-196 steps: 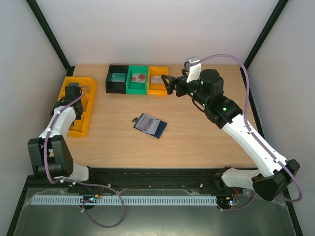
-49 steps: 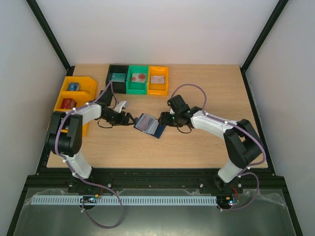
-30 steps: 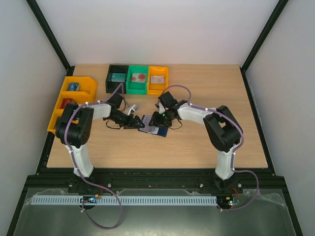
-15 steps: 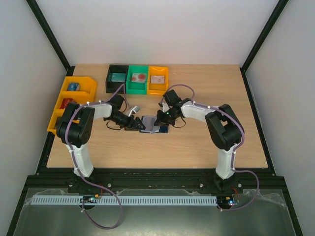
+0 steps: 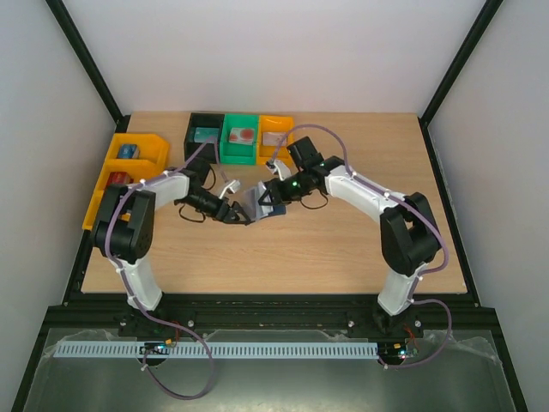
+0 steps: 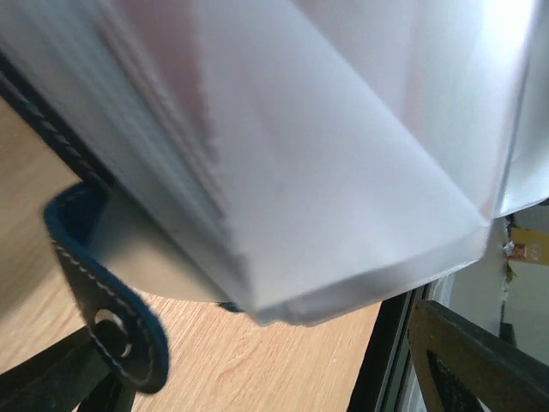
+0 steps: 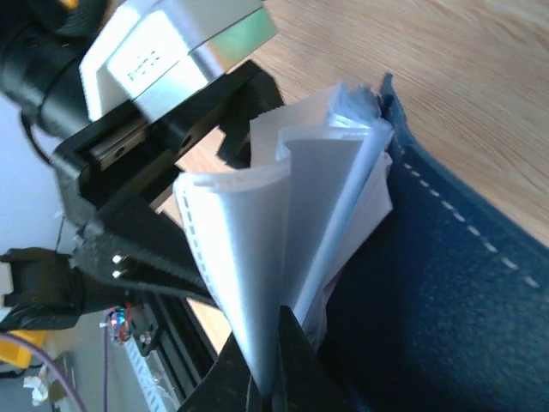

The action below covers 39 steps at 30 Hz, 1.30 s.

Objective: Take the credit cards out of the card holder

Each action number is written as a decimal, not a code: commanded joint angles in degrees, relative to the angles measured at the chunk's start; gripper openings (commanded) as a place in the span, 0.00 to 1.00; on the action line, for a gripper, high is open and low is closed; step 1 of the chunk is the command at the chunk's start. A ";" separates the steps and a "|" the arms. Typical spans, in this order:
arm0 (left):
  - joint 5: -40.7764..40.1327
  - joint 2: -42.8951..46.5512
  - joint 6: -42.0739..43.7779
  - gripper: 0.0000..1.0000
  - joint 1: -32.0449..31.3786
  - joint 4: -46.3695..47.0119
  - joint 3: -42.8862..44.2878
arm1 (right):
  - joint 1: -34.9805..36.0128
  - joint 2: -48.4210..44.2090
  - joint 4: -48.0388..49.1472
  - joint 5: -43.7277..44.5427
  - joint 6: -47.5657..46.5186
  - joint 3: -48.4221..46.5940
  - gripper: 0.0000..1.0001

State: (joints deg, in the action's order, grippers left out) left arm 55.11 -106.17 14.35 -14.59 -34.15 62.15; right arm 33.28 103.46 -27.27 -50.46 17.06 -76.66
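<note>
1. Grip on the left: left claw (image 5: 233, 214) flanks the card holder (image 5: 254, 202) at its left edge; open, not clamped.
2. Middle: card holder tilted up mid-table between both claws, clear sleeves (image 7: 257, 232) fanned.
3. Further right: right claw (image 5: 268, 194) pinched together on one sleeve.
4. Judgement: card holder opened; no card seen out, so all removal remains.

The top view is bright and even; only soft, short shadows lie on the table (image 5: 343, 249) beside the card holder (image 5: 256, 204). In the left wrist view the holder (image 6: 111, 300) is blurred, with white glare above it. The right wrist view is sharp on the holder (image 7: 446, 300) and soft behind it.
</note>
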 commanded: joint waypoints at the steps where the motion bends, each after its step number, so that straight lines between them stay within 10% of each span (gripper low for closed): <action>1: 3.56 4.35 12.76 0.86 2.86 -9.61 3.31 | 0.12 -4.50 -7.71 -3.46 -8.54 -5.72 0.02; 14: 11.25 17.87 39.39 0.95 8.70 -35.29 15.27 | 2.05 -12.79 -15.78 -3.97 -24.54 -17.03 0.02; 21: 14.80 20.37 30.21 0.94 8.44 -30.20 21.28 | 2.55 -16.15 -12.47 -8.04 -25.78 -18.02 0.02; 27: 13.90 24.67 21.58 0.71 1.71 -21.22 21.37 | 2.58 -19.93 -7.03 -8.51 -23.76 -15.05 0.02; 32: 14.43 26.70 21.15 0.04 0.37 -22.51 23.73 | 2.51 -22.17 -5.56 -6.81 -23.48 -14.23 0.02; 36: 10.97 28.28 14.75 0.02 1.10 -20.22 24.77 | 2.26 -25.12 -0.43 2.36 -19.37 -9.86 0.03; 38: 7.25 28.86 11.27 0.02 1.10 -18.58 24.78 | 2.08 -26.28 1.18 8.56 -17.64 -8.56 0.22; 39: 4.14 29.09 9.34 0.02 1.10 -17.71 24.92 | 2.06 -26.92 1.92 12.30 -16.86 -8.06 0.47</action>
State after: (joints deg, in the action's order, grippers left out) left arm 65.12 -78.85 31.53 -14.15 -55.99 85.23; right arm 35.62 79.05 -30.48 -51.09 -3.66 -87.35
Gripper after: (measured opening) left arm 0.067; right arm 0.153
